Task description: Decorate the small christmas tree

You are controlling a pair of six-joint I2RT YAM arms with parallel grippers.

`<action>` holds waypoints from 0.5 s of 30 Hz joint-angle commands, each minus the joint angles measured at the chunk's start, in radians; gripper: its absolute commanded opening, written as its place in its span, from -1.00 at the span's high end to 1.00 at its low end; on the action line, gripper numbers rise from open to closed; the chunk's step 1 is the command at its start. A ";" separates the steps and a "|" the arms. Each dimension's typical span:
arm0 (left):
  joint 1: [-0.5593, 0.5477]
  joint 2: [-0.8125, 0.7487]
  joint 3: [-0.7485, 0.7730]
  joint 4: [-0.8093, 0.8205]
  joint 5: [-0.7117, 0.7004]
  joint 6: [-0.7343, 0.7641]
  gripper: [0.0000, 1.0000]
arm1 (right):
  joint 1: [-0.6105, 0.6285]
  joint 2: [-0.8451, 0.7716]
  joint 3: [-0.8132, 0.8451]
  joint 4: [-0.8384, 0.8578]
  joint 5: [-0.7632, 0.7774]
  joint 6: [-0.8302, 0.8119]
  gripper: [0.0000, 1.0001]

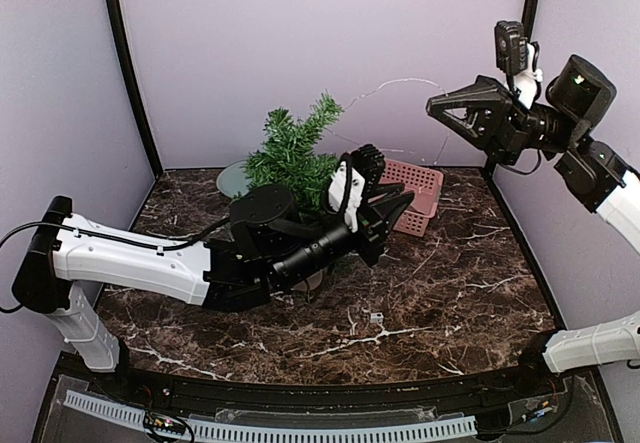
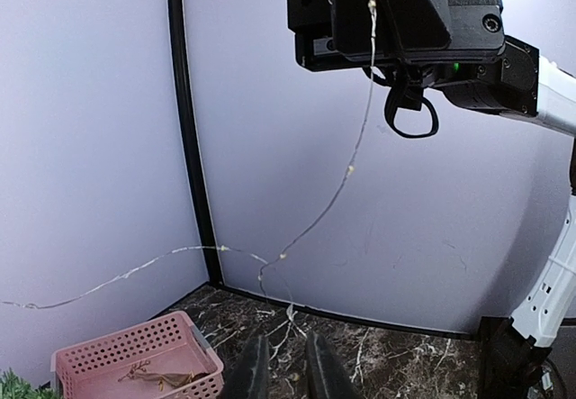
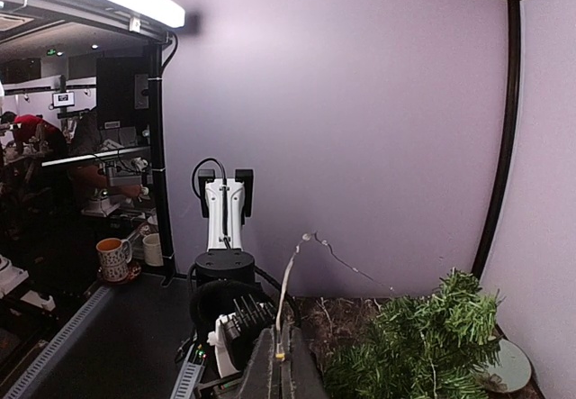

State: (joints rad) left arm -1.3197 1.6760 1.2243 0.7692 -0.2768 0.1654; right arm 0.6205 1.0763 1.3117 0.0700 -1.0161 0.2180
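The right gripper [image 3: 283,367], held high, is pinched tight on a thin light string [image 2: 349,169]. The string leaves its fingertips and hangs in a long curve towards the left gripper [image 2: 286,343], high over the table [image 1: 450,283]. That gripper's jaws stand narrow, with a slim gap between them. The string reaches down to the gap, but I cannot tell whether the fingers touch it. Another stretch of string runs off to one side. Just left of this gripper, beside its wrist, stands the small christmas tree [image 1: 292,153], upright, its base hidden by the arm. A pink basket [image 1: 428,185] sits near the fingertips
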 commanded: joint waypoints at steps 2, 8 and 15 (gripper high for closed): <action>-0.001 -0.009 0.022 0.066 0.003 0.005 0.87 | 0.010 -0.026 -0.014 0.016 0.017 -0.011 1.00; -0.001 -0.123 -0.081 0.048 0.088 -0.028 1.00 | 0.009 -0.044 -0.002 -0.057 0.124 -0.071 1.00; -0.002 -0.351 -0.294 -0.103 -0.001 -0.080 1.00 | 0.005 -0.072 0.001 -0.121 0.240 -0.133 1.00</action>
State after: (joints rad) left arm -1.3197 1.4715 1.0103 0.7353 -0.2268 0.1238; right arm 0.6220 1.0302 1.3083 -0.0250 -0.8654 0.1318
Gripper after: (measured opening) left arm 0.008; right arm 0.005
